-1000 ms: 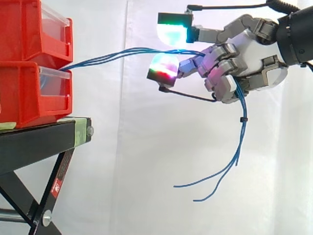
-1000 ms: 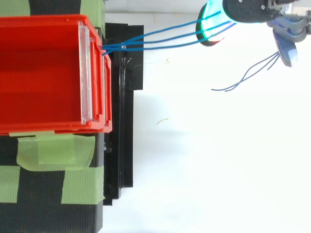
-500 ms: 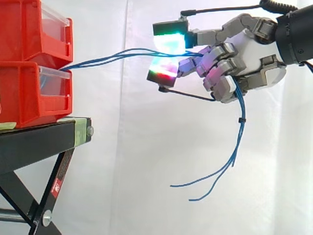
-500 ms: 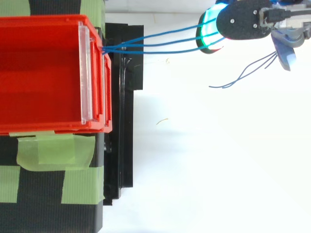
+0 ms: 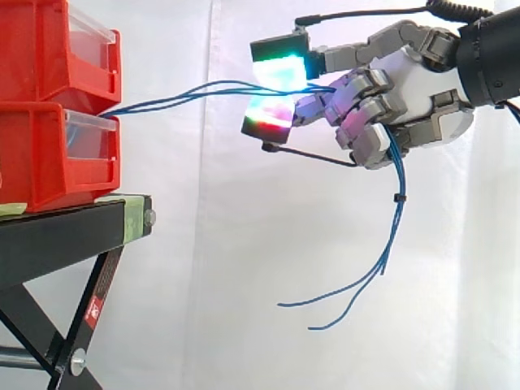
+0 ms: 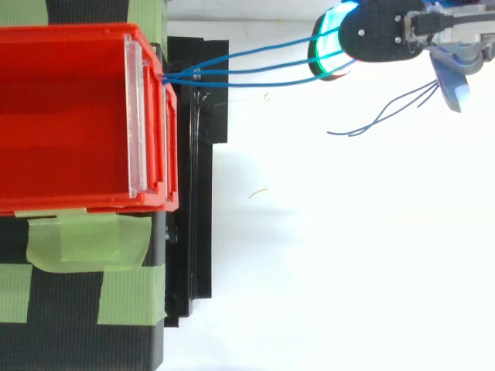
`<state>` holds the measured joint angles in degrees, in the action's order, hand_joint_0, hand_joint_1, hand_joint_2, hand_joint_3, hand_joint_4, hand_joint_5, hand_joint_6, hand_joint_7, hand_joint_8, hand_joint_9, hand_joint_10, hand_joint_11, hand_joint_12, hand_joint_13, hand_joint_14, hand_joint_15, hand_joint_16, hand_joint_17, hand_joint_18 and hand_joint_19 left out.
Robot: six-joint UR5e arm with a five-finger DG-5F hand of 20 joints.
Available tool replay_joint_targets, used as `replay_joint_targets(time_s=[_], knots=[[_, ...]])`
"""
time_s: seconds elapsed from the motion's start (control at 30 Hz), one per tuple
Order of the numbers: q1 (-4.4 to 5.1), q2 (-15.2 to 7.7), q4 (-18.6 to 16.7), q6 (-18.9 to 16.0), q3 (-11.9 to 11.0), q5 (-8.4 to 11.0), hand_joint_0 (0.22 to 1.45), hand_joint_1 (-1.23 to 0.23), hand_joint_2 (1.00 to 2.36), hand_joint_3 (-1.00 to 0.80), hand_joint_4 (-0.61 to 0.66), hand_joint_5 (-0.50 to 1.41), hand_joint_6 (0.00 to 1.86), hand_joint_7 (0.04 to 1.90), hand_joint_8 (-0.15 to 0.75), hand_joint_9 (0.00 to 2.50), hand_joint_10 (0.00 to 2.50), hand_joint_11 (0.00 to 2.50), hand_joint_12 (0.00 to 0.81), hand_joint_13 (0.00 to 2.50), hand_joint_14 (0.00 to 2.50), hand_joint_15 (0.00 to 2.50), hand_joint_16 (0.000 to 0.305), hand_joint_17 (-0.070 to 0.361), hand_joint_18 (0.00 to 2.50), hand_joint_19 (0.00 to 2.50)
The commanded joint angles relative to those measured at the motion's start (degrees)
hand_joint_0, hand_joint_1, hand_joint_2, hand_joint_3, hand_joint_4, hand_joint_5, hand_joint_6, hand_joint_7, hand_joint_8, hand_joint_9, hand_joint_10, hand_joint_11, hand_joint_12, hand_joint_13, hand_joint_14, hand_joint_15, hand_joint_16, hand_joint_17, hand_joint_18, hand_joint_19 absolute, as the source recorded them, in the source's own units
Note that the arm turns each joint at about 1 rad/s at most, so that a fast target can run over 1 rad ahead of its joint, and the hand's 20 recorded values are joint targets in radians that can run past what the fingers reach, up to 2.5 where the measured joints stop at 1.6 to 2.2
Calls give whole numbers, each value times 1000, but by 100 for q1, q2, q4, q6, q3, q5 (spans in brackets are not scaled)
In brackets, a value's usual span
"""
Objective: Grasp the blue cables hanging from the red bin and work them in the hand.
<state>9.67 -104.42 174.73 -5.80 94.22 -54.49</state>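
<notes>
You have the hand (image 5: pixel 418 89) level with the red bins, well clear of them. Its fingers (image 5: pixel 361 85) are curled round the blue cables (image 5: pixel 187 92), which run from the lower red bin (image 5: pixel 41 154) through the palm. The loose ends dangle below.

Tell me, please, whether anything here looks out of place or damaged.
Nothing looks damaged. The blue cables run from the red bin into the robot hand, loose ends dangling below. A couple of tiny pale scraps lie on the white surface.

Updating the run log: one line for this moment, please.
hand: shut on thin blue cables | cables: span from stacked red plastic bins to hand | loose ends: dangle below hand
</notes>
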Motion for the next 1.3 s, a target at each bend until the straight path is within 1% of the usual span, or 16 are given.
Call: replay_joint_targets(time_s=[0.0,0.07,0.23,0.3,0.37,0.5,0.8,0.9,0.93,0.97,1.0,1.03,1.07,1.1,1.13,1.27], knots=[[0,-9,0,0,0,0,930,-666,1012,16,234,101,825,1033,430,1603,2500,2500,727,1909,2500,1975,224,168,2202,725],[-9,0,0,0,0,0,883,-698,1036,33,266,108,797,1043,430,1603,2500,2500,727,1909,2500,1975,224,168,2202,725],[-26,-9,0,0,0,-9,758,-711,1247,-100,309,52,830,1009,430,1603,2500,2500,727,1909,2500,1975,224,168,2202,725],[-26,0,0,0,9,-26,773,-726,1218,-66,305,26,860,996,430,1603,2500,2500,727,1909,2500,1975,224,168,2202,725],[-35,0,0,0,0,-53,753,-738,1337,-68,297,7,893,977,430,1603,2500,2500,727,1909,2500,1975,224,168,2202,725],[-35,0,0,9,9,-53,740,-754,1412,-99,288,-45,949,950,430,1603,2500,2500,727,1909,2500,1975,224,168,2202,725],[-61,-9,-70,44,0,-53,830,-814,1123,-80,263,-184,934,965,430,1603,2500,2500,727,1909,2500,1975,224,168,2202,725],[-70,0,-88,97,9,-61,892,-823,1001,36,233,-194,878,1002,430,1603,2500,2500,727,1909,2500,1975,224,168,2202,725],[-79,0,-123,132,9,-70,896,-827,1030,96,221,-202,884,998,430,1603,2500,2500,727,1909,2500,1975,224,168,2202,725],[-97,0,-176,184,0,-88,816,-813,1338,122,211,-227,964,947,430,1603,2500,2500,727,1909,2500,1975,224,168,2202,725],[-105,0,-185,202,0,-88,807,-808,1424,149,207,-227,962,948,430,1603,2500,2500,727,1909,2500,1975,224,168,2202,725],[-105,0,-211,228,9,-105,735,-775,1702,147,202,-237,997,934,430,1603,2500,2500,727,1909,2500,1975,224,168,2202,725],[-114,-9,-220,237,9,-105,693,-726,1870,175,202,-243,1029,924,430,1603,2500,2500,727,1909,2500,1975,224,168,2202,725],[-114,0,-237,255,9,-105,692,-711,1895,214,201,-244,1027,931,430,1603,2500,2500,727,1909,2500,1975,224,168,2202,725],[-132,-9,-264,272,0,-123,657,-672,2010,200,207,-247,1041,924,430,1603,2500,2500,727,1909,2500,1975,224,168,2202,725],[-149,0,-299,308,9,-158,635,-647,2097,174,194,-249,1013,915,430,1603,2500,2500,727,1909,2500,1975,224,168,2202,725]])
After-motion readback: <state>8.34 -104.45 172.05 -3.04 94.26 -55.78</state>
